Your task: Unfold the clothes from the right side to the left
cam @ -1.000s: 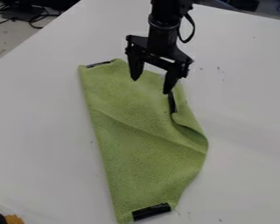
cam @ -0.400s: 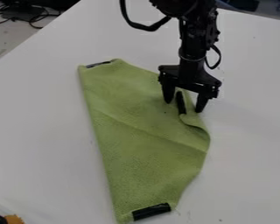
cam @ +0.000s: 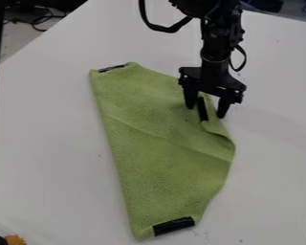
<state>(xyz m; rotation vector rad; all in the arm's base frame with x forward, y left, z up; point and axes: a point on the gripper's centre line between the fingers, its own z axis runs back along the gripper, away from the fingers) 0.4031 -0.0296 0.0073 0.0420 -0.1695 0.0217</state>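
Green cloth (cam: 158, 143) lies on the white tabletop (cam: 47, 148), near mid-view, its long axis running from upper left to lower right; dark strip (cam: 111, 68) at its top left corner, black strip (cam: 174, 226) along its short bottom edge; a shallow crease crosses the middle at a slant; the right side bulges outward, with a small turned-over part near its upper end, where a third, short black band (cam: 202, 109) lies.

The hand (cam: 206, 111) hangs down over this upper right part; its fingers stand apart, one to either side of the short band, the left one over the cloth, the right one at the cloth's outer edge; whether the tips touch the fabric, cannot tell.

Surroundings: orange item (cam: 15, 239) at the lower left corner; dark cables (cam: 35, 21) beyond the tabletop, upper left.
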